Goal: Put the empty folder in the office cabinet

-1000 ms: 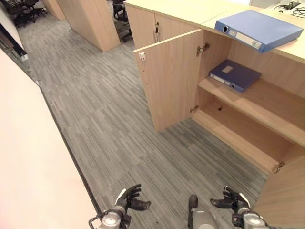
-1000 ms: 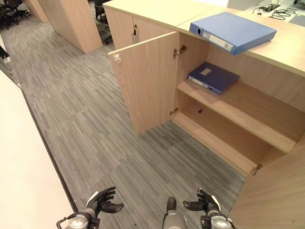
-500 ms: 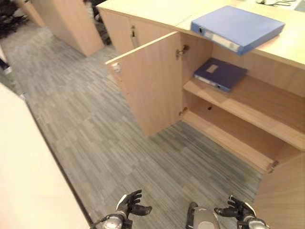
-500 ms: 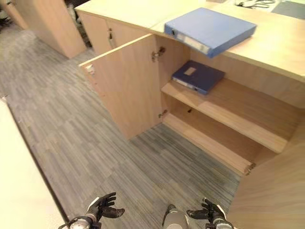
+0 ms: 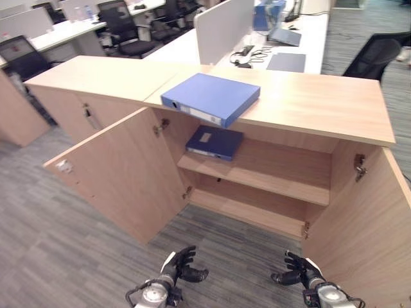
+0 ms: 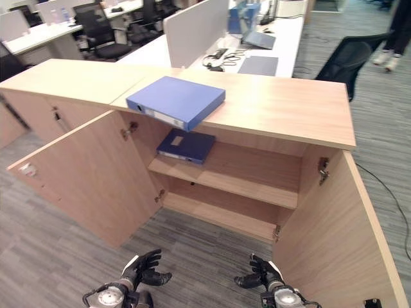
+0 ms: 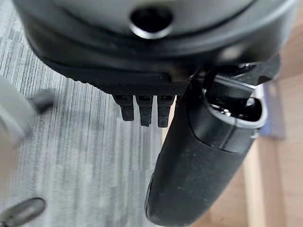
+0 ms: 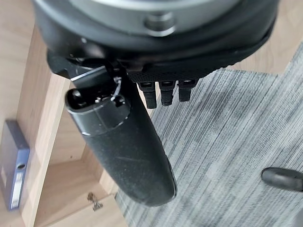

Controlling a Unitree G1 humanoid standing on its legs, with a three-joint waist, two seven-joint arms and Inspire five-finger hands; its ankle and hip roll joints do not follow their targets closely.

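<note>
The office cabinet [image 5: 257, 186] is a low, boxy unit of pale wood-grain laminate with a flat top and both doors swung wide: the left door [image 5: 122, 173] and the right door [image 5: 366, 237] stand out from its front, small metal hinges showing at their inner edges. On the cabinet's top, toward its left end and partly overhanging the front edge, lies a flat, rectangular, light blue folder [image 5: 210, 97] with a smooth plastic cover and a white spine label. Inside, the upper shelf [image 5: 270, 170] holds a darker blue folder [image 5: 214, 142] lying flat at its left end; the bottom shelf [image 5: 247, 215] below it is bare board. In front of the cabinet the floor [image 5: 77, 256] is grey carpet with a fine striped weave. Behind the cabinet stand a white table [image 5: 282, 38] with a partition panel and black office chairs [image 5: 122, 29].

Compared with a second ago the camera has swung round: the cabinet is now seen square-on with its whole top and right door in view, where before it sat at an angle in the upper right; the two folders lie as they did.

The left hand [image 5: 180, 266] and right hand [image 5: 297, 273] hang low in front of the cabinet, fingers loosely spread, holding nothing.
</note>
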